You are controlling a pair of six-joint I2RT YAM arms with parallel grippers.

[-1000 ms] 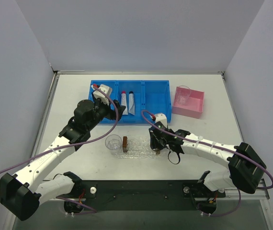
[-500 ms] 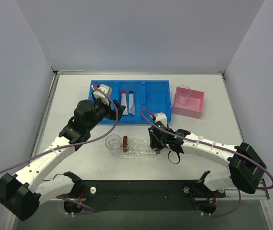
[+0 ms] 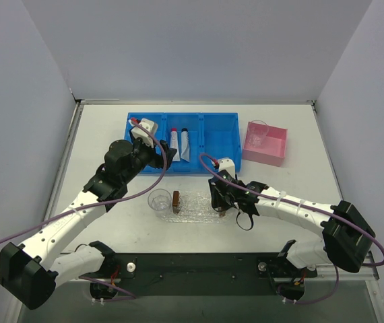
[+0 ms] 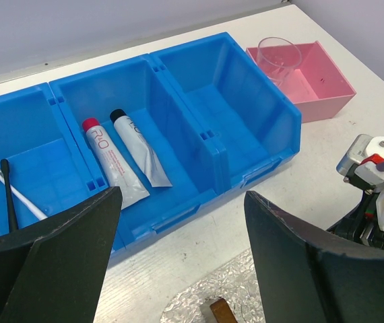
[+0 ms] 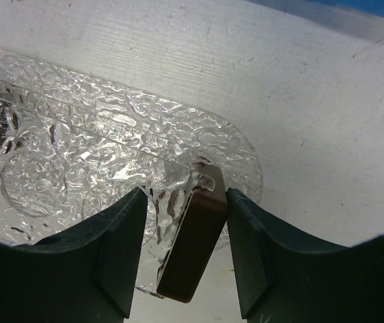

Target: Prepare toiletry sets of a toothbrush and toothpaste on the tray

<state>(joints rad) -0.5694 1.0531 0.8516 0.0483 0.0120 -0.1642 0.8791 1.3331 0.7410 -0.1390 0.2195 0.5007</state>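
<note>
Two toothpaste tubes, one red-capped (image 4: 108,168) and one black-capped (image 4: 138,151), lie in the middle compartment of the blue bin (image 4: 246,145). A black toothbrush (image 4: 7,195) and a white toothbrush (image 4: 17,197) lie in its left compartment. My left gripper (image 4: 182,195) hovers wide open over the bin's near wall, holding nothing. The clear glittery tray (image 3: 195,207) lies in front of the bin. My right gripper (image 5: 185,195) is low over the tray's right end (image 5: 239,155). Its jaws flank an upright brown block (image 5: 195,249), which touches the right finger (image 5: 246,229); the left finger (image 5: 121,235) stands apart.
A second brown block (image 3: 176,200) stands on the tray's left end, with a clear cup (image 3: 159,200) beside it on the table. A pink box (image 3: 266,143) holding another clear cup (image 4: 279,60) sits right of the bin. The bin's right compartment holds nothing.
The right gripper's jaws have widened a little around the brown block. The arms and all other things stay where they were.
</note>
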